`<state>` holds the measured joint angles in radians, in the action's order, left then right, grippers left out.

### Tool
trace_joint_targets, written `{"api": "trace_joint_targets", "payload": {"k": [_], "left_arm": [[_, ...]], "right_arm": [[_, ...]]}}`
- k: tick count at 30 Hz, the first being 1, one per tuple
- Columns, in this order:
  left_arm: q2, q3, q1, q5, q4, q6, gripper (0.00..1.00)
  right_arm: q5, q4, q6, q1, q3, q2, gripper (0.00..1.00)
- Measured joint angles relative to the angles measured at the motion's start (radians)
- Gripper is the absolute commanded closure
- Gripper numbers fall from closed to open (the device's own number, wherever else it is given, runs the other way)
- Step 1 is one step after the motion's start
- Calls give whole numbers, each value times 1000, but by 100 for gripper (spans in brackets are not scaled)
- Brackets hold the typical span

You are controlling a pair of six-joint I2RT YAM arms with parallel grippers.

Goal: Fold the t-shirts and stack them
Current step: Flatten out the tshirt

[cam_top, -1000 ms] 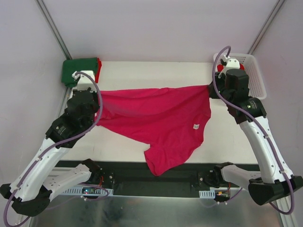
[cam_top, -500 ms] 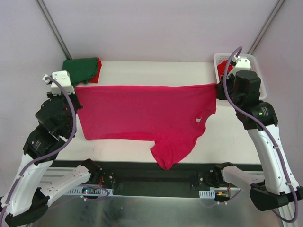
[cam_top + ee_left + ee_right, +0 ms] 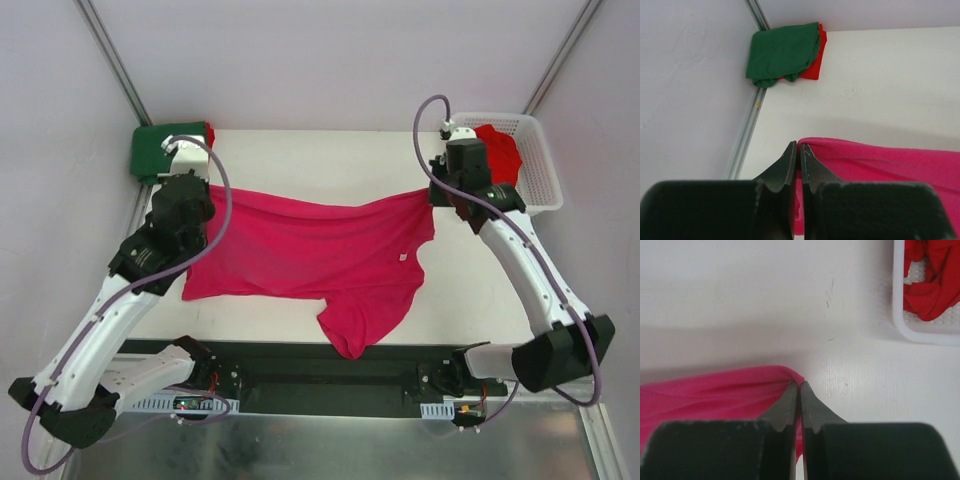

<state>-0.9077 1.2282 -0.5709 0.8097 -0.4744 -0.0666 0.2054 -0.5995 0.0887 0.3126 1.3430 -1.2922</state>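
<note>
We saw a magenta-pink cloth t-shirt (image 3: 320,255) stretched across the white table (image 3: 330,160) between the two arms, its lower part reaching over the near edge. The left gripper (image 3: 799,149) was clenched on the shirt's left corner. The right gripper (image 3: 799,386) pinched its right corner, and both sets of jaws were pressed together on the cloth. In the far left corner a folded dark green t-shirt (image 3: 782,52) lay on top of a folded red t-shirt (image 3: 816,67). At the far right, a white plastic lattice basket (image 3: 540,170) held a crumpled red t-shirt (image 3: 497,150).
</note>
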Motion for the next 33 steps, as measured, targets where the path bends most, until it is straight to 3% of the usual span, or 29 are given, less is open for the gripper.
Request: {"api": "trace_joint_targets", "payload": {"k": [7, 15, 33], "left_arm": [[-121, -43, 117, -129, 84, 26, 100], [-100, -111, 134, -183, 115, 49, 100], [-26, -197, 134, -226, 105, 109, 100]], "right_arm": [[5, 117, 20, -2, 32, -177, 99], [9, 225, 11, 8, -75, -125, 99], [-225, -29, -160, 281, -391, 83, 99]]}}
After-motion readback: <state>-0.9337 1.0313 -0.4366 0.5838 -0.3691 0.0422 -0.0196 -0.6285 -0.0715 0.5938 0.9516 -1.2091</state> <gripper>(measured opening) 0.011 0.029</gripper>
